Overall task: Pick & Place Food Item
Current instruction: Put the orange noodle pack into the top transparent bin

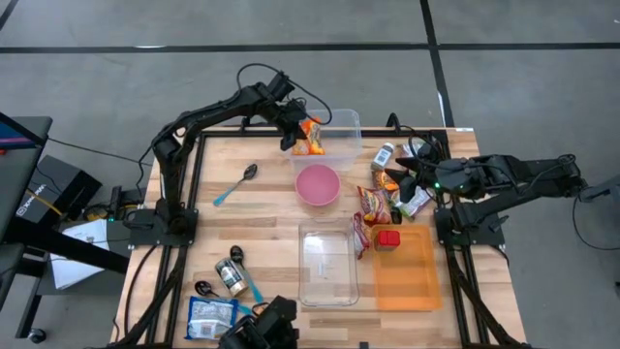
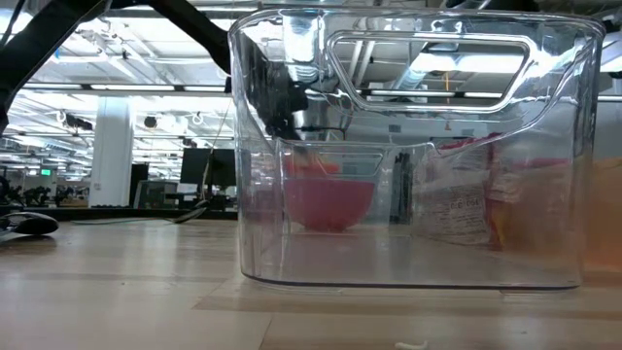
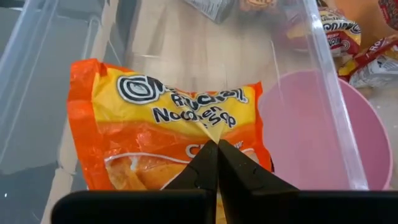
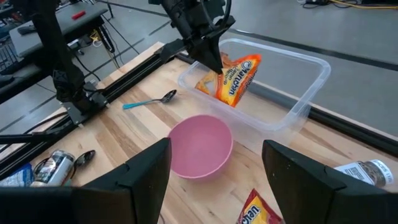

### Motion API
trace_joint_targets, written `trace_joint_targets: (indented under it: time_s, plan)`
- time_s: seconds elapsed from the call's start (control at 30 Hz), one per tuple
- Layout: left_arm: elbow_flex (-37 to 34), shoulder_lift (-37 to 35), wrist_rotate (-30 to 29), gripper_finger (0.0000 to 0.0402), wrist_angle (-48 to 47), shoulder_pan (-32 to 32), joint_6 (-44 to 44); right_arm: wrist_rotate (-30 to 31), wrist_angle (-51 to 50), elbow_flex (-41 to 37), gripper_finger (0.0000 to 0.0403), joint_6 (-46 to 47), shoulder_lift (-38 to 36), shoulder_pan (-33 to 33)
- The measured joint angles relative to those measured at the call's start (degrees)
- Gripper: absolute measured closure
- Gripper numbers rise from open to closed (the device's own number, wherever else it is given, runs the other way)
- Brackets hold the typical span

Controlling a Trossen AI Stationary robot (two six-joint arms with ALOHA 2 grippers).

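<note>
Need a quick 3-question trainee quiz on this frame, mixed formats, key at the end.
1. True or false: the left gripper is shut on the orange noodle packet.
2. Multiple choice: the packet hangs over which thing? A) the pink bowl B) the clear tub at the table's far edge C) the orange tray
3. Fill in: the right gripper stands ____ and holds nothing, off to the right of the bowl in the high view.

Key: 1 true; 2 B; 3 open
</note>
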Motion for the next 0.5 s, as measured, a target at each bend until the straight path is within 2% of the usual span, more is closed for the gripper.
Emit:
trace_joint_targets:
  time_s: [0.4, 0.5]
  plan:
    - [-0.38, 0.0, -0.22, 0.0397, 0.22, 0.0, 0.06, -0.02, 0.08, 0.0, 0.0158, 0.0, 0.0, 0.02]
    - [-0.38, -0.02, -2.11, 0.0385, 0.44, 0.0, 0.1, -0.1, 0.09, 0.0, 0.0158, 0.0, 0.0, 0.02]
